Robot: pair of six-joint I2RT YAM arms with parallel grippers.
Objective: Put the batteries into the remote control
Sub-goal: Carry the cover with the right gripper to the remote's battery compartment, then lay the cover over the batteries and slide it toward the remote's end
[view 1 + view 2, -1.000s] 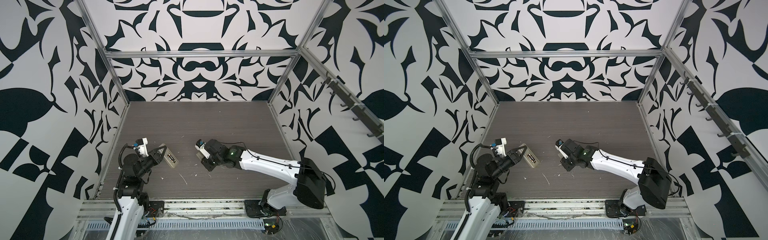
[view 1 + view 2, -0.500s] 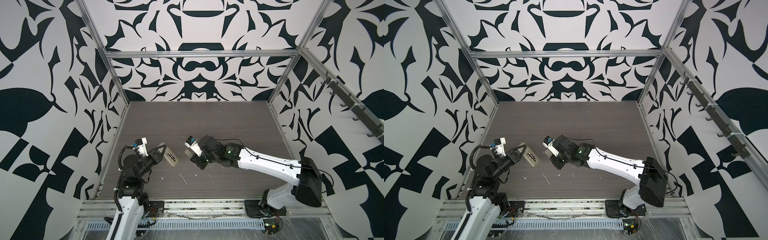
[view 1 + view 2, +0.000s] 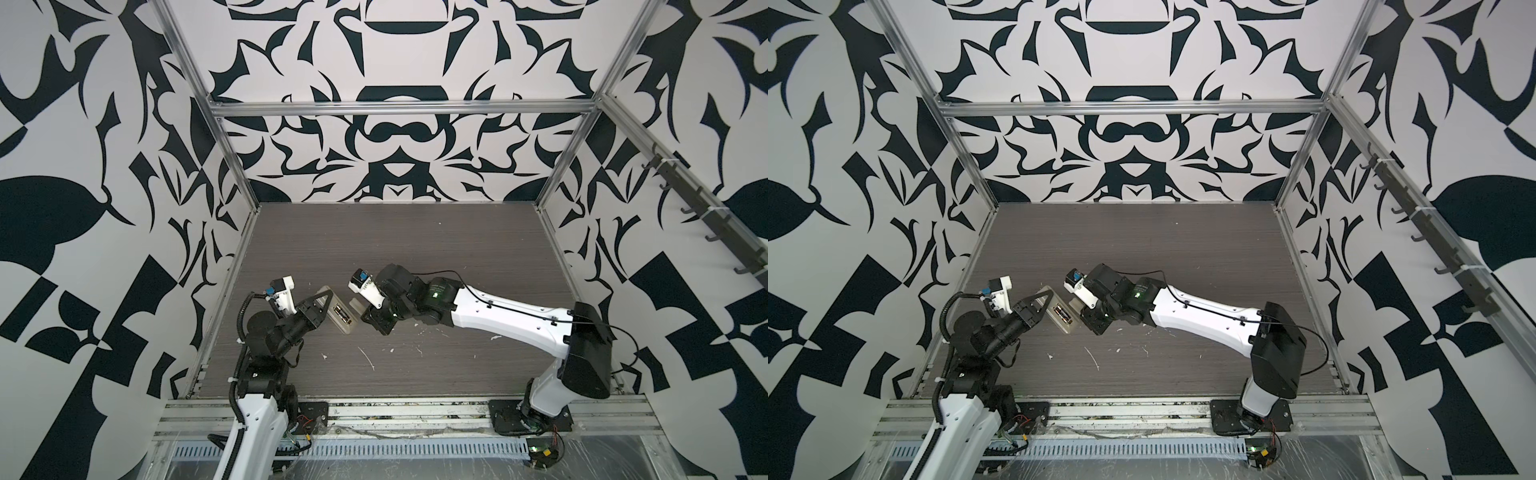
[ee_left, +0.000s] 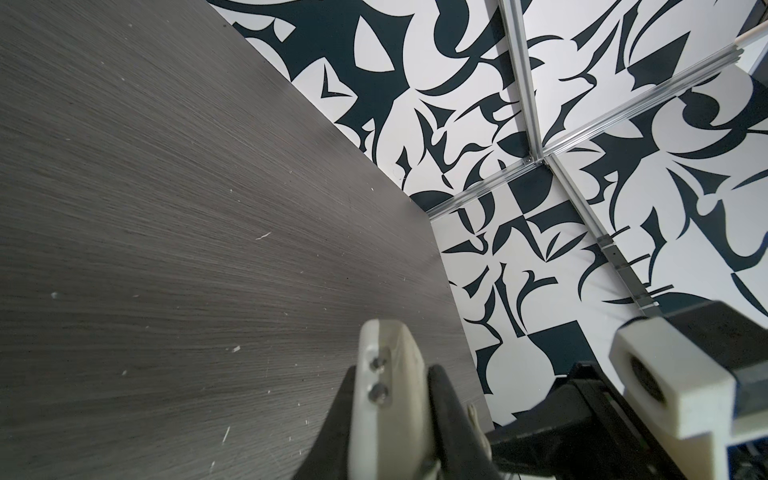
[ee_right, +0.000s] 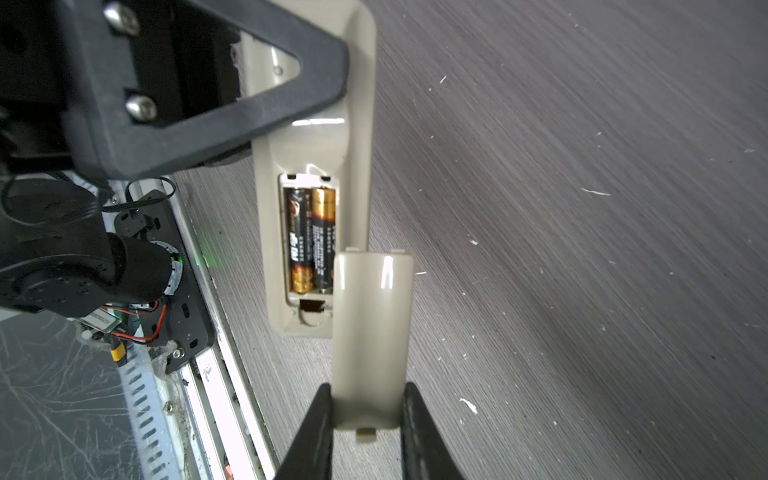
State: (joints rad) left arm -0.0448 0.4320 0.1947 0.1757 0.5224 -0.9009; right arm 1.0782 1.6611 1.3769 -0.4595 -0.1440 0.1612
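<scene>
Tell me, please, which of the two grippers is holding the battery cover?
The right gripper: its fingers pinch the beige cover, whereas the left gripper clamps the remote.

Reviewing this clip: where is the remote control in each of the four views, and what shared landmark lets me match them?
In a top view: remote control left of centre, back up.
In a top view: same place, left of centre.
Left wrist: edge-on, close, between dark fingers.
Right wrist: back toward camera, batteries in its recess, battery cover in front.
Shared landmark: left gripper clamped on the remote control's end.
</scene>
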